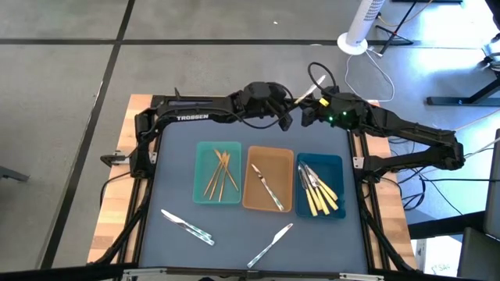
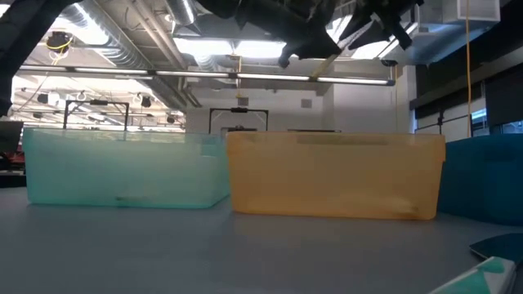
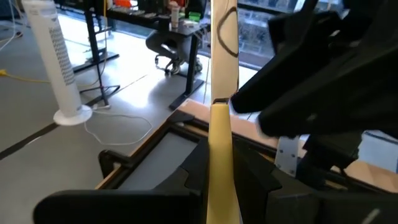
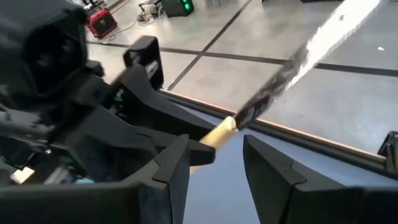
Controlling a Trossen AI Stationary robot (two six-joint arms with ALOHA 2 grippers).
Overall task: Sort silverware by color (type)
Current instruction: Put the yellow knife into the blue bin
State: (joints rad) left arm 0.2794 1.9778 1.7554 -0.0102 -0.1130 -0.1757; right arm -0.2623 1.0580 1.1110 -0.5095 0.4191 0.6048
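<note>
A yellow-handled, silver-bladed utensil (image 1: 303, 96) is in the air over the table's far edge, between my two grippers. My left gripper (image 3: 217, 177), reaching in from the left, is shut on its yellow handle (image 4: 217, 134). My right gripper (image 4: 214, 158) faces it from the right, open, with the handle just past its fingertips. Gold utensils (image 1: 221, 173) lie in the teal tray (image 1: 199, 168). A silver one (image 1: 267, 186) lies in the tan tray (image 1: 268, 152), and yellow-handled ones (image 1: 319, 191) in the blue tray (image 1: 336, 164). Two silver utensils (image 1: 187, 226) (image 1: 270, 243) lie on the mat near the front. My left gripper pinches the yellow handle (image 3: 219, 155) between its two fingers. The utensil runs out ahead of the fingers, roughly along them. Its silver blade (image 4: 311, 50) sticks out toward the far right. It is lifted clear of the table.
The three trays stand side by side in the middle of the mat, below both grippers. A white fan (image 1: 361, 27) and loose cables are on the floor beyond the far edge. The mat's front part holds only the two silver pieces.
</note>
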